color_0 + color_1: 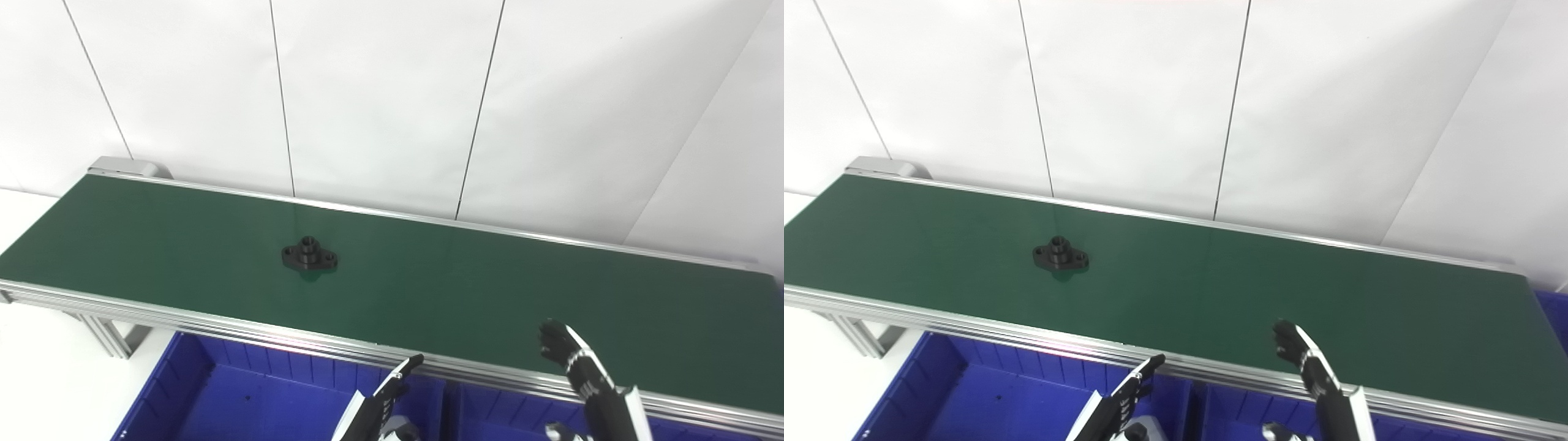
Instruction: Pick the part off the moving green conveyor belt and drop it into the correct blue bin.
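On the belt point(429, 275): black part point(309, 254), alone, well apart from both hands.
Below: blue bins point(245, 398).
Left hand point(392, 392): empty, fingers apart.
Right hand point(566, 352): empty, fingers apart.

Illumination bright, even and diffuse; the white wall point(392, 92) behind the conveyor belt point(490, 288) is close to overexposed. Shadows weak: only a small soft one under the black part point(309, 254). Faint sheen on the belt's near rail. Focus slightly soft throughout; some motion blur on the right hand.

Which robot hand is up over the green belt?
The right robot hand. Its fingers reach over the green belt, while the left robot hand stays low by the blue bin.
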### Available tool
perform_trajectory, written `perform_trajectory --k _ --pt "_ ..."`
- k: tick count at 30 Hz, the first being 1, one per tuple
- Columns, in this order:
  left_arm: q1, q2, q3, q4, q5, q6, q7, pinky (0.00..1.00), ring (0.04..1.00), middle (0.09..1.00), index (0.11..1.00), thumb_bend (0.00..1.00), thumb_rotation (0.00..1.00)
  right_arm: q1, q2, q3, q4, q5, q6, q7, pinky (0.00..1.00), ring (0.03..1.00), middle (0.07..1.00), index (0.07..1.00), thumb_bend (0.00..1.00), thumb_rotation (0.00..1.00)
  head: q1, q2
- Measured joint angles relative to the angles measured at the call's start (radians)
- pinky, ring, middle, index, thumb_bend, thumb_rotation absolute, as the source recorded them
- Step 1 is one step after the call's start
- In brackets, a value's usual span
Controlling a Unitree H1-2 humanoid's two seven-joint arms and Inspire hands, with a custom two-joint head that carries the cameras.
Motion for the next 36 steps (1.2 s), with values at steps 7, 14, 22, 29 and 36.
perform_trajectory --k 7,14,22,29,36 --pt "-0.012 -0.003 -0.001 0.018 0.002 0.000 0.000 0.97 1.000 0.989 0.937 0.92 0.88 -0.141 -0.019 -0.048 0.005 -0.031 0.003 0.000 0.71 0.786 0.804 0.821 0.99 0.66 -0.003 0.000" --pt "-0.015 -0.004 -0.001 0.022 -0.001 -0.001 0.001 0.98 1.000 0.989 0.938 0.93 0.89 -0.242 -0.036 -0.055 0.057 -0.080 0.064 0.019 0.71 0.829 0.871 0.951 0.92 0.64 -0.005 -0.002" --pt "-0.020 -0.005 0.000 0.034 0.002 -0.005 0.003 0.98 1.000 0.993 0.945 0.92 0.89 -0.387 -0.067 -0.035 0.151 -0.160 0.128 0.060 0.79 0.854 0.873 0.952 0.95 0.61 0.002 -0.008" --pt "-0.027 -0.008 -0.001 0.049 0.001 -0.014 0.011 0.95 1.000 0.987 0.938 0.91 0.88 -0.510 -0.052 -0.026 0.302 -0.182 0.193 0.067 0.76 0.830 0.856 0.999 0.98 0.55 0.011 -0.012" --pt "-0.030 -0.009 -0.003 0.051 0.004 -0.014 0.024 0.94 1.000 0.985 0.933 0.94 0.88 -0.617 -0.042 0.029 0.399 -0.300 0.254 0.051 0.68 0.802 0.837 1.000 1.00 0.57 0.015 -0.012"
